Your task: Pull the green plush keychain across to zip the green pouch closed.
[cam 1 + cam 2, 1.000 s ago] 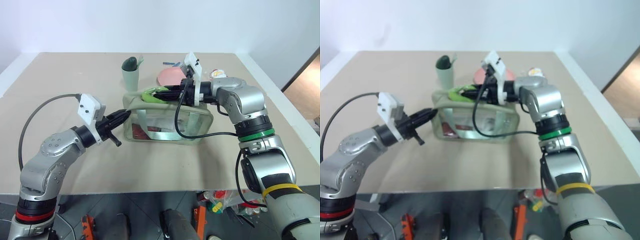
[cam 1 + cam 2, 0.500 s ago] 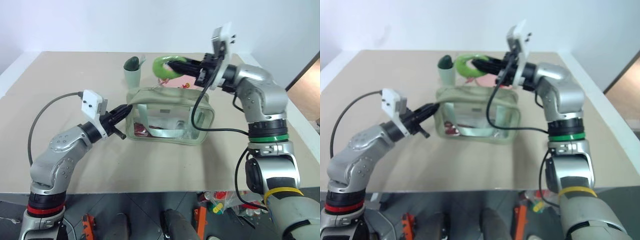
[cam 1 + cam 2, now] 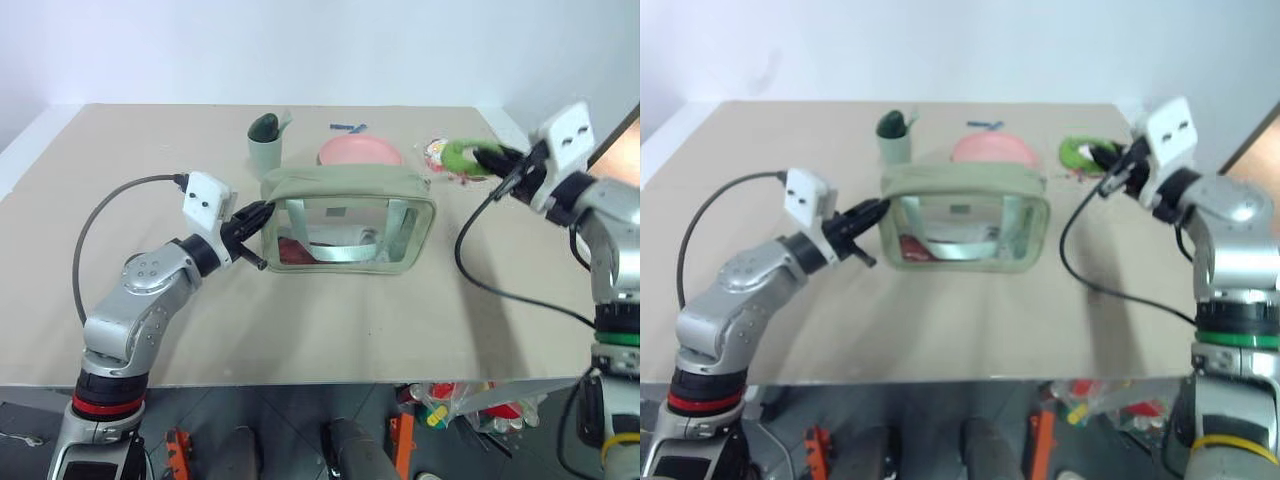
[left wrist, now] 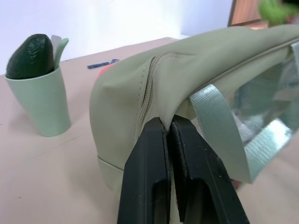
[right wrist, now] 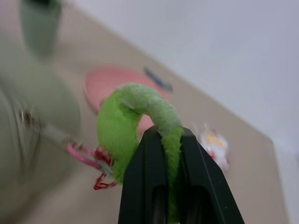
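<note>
The green pouch (image 3: 350, 222) stands on the table's middle, its clear side panel and pale strap facing me. My left gripper (image 3: 262, 210) is shut on the fabric at the pouch's left end, right by the zipper's end (image 4: 148, 88). Past the pouch's right end, my right gripper (image 3: 488, 152) is shut on the green plush keychain (image 3: 460, 155), held above the table. In the right wrist view, the fuzzy ring (image 5: 135, 114) sits between the fingers and a short pink and red cord (image 5: 86, 158) runs back to the pouch.
A pale green cup (image 3: 265, 145) with a dark green item stands behind the pouch's left end. A pink plate (image 3: 360, 152) lies behind the pouch, and a small colourful packet (image 3: 435, 150) is by the keychain. The table's right edge (image 3: 560, 290) is close to my right arm.
My right gripper has swept from over the pouch's left part to beyond its right end, taking the keychain with it. My left gripper has kept its grip on the left end.
</note>
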Robot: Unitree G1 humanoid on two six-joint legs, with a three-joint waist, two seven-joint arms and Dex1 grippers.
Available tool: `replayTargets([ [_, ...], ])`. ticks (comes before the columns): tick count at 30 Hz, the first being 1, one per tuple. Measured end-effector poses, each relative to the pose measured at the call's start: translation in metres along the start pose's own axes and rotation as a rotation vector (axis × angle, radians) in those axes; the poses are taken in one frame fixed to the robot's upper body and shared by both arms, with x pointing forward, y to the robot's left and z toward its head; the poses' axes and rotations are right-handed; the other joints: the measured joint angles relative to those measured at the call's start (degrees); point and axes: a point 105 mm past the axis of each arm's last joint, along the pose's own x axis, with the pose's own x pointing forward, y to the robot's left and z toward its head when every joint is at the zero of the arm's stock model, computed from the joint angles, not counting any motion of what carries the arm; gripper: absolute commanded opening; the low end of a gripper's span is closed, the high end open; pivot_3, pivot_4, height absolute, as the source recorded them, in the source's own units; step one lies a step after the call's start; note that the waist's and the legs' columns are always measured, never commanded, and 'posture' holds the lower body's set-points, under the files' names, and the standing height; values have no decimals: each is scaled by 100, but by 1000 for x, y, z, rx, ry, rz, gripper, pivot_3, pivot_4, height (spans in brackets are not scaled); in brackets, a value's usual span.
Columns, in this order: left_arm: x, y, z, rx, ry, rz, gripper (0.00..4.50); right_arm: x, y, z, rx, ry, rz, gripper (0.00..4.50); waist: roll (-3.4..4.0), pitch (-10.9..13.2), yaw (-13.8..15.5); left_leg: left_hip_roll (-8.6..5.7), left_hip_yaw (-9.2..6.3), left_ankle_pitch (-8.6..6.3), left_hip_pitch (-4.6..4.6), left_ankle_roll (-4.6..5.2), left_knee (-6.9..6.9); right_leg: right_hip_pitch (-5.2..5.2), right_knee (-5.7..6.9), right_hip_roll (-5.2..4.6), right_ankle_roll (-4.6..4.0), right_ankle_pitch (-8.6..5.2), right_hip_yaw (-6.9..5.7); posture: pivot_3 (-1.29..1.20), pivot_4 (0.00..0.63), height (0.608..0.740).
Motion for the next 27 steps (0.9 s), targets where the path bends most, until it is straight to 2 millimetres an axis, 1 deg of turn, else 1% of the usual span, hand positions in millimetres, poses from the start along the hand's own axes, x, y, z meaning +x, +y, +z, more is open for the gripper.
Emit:
replayTargets([
  [3, 2, -1, -2, 9, 1, 18, 0, 9, 33, -24, -81, 95, 10, 40, 0, -2, -8, 2, -1, 1, 8, -1, 2, 5, 1, 4, 0, 3, 1, 0, 150, 740],
  [6, 4, -2, -2, 19, -1, 23, 0, 23, 78, -51, -82, 150, 62, 40, 1, -2, -2, -1, -1, 9, 9, -9, 3, 6, 1, 4, 3, 9, 3, 0, 150, 740],
  [7, 4, -3, -2, 21, -2, 22, 0, 25, 85, -55, -81, 155, 70, 40, 2, -2, -2, -2, 1, 11, 8, -12, 4, 6, 1, 3, 3, 12, 5, 0, 150, 740],
  [8, 5, -4, -2, 21, -3, 25, 0, 28, 91, -58, -89, 151, 66, 40, 1, -2, -5, -6, 5, 14, 8, -13, 5, 6, 0, 1, 9, 16, 10, 0, 150, 740],
  [13, 6, -3, -4, 28, 0, 32, 0, 36, 89, -65, -149, 143, 31, 40, -2, -3, -24, -10, 10, 21, 11, -5, 17, 14, -5, -3, 6, 26, 16, 0, 150, 740],
  [15, 5, -3, -4, 32, 3, 37, 0, 38, 92, -66, -124, 128, 26, 40, -2, -3, -42, -10, 8, 26, 13, 0, 16, 14, -4, -2, 0, 29, 16, 0, 150, 740],
  [16, 4, -1, -4, 33, 4, 42, 0, 39, 92, -65, -80, 116, 19, 40, -2, -3, -62, -9, 6, 29, 13, 2, 15, 14, -4, -1, -2, 32, 15, 0, 150, 740],
  [18, 3, 0, -5, 29, 5, 43, 698, 38, 90, -64, -14, 108, 12, 712, -2, -3, -75, -9, 4, 32, 13, 6, 14, 15, -4, -1, 1, 35, 13, 0, 150, 740],
  [19, 2, 2, -4, 15, -1, 45, 864, 36, 85, -62, 90, 87, 4, 867, -1, -2, -79, -9, 3, 33, 12, 7, 13, 14, -3, -1, 11, 43, 13, 0, 150, 740],
  [20, -1, 4, -4, -3, -5, 45, 1366, 33, 79, -58, 160, 63, 1, 1382, -1, -2, -83, -9, 3, 34, 11, 7, 13, 14, -3, -1, 14, 45, 12, 0, 150, 740],
  [21, -2, 5, -4, -10, -8, 44, 1668, 31, 76, -55, 188, 48, -4, 1703, -1, -2, -83, -9, 2, 34, 9, 7, 13, 13, -4, -1, 14, 45, 11, 0, 150, 740],
  [23, -5, 8, -2, -23, -7, 24, 2282, 25, 65, -42, 284, -14, 3, 2295, -1, -2, -82, -10, 1, 34, 6, 7, 12, 12, -4, -1, 14, 44, 9, 0, 150, 740],
  [24, -7, 9, 0, -25, -7, 10, 2650, 20, 59, -34, 325, -47, 12, 2669, 0, -1, -83, -10, 0, 34, 5, 7, 10, 10, -4, -1, 15, 43, 9, 0, 150, 740],
  [26, -12, 12, 3, -37, -6, -14, 3317, 11, 48, -18, 360, -99, 34, 3365, 1, -1, -82, -10, -1, 33, 3, 7, 7, 9, -5, -1, 15, 40, 7, 0, 150, 740],
  [27, -17, 15, 6, -47, 2, -45, 3680, 1, 40, -4, 373, -141, 65, 3750, 0, 0, -82, -9, -4, 33, 0, 7, 5, 7, -6, -1, 13, 38, 3, 0, 150, 740],
])
